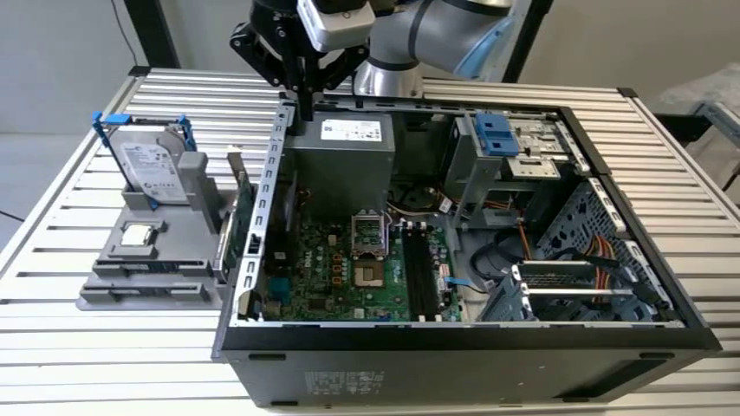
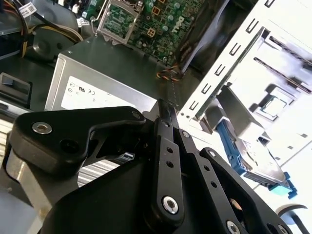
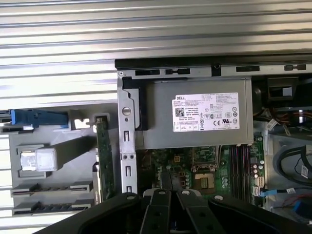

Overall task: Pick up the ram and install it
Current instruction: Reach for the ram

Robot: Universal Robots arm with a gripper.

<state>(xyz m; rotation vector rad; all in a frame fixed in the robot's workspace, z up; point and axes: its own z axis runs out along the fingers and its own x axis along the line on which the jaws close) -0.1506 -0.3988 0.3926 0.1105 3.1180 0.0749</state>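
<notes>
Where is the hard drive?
The hard drive stands upright in the grey holder, at the exterior view's left, beside the open computer case.

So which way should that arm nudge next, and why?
Probably a shift toward the exterior view's lower left, over the ram. The tool hangs above the case wall by the power supply, holding nothing, while the ram sits in the low grey holders outside that wall.

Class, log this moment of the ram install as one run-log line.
hand: shut, holding nothing | location: above power supply | black motherboard slots: look empty
</notes>
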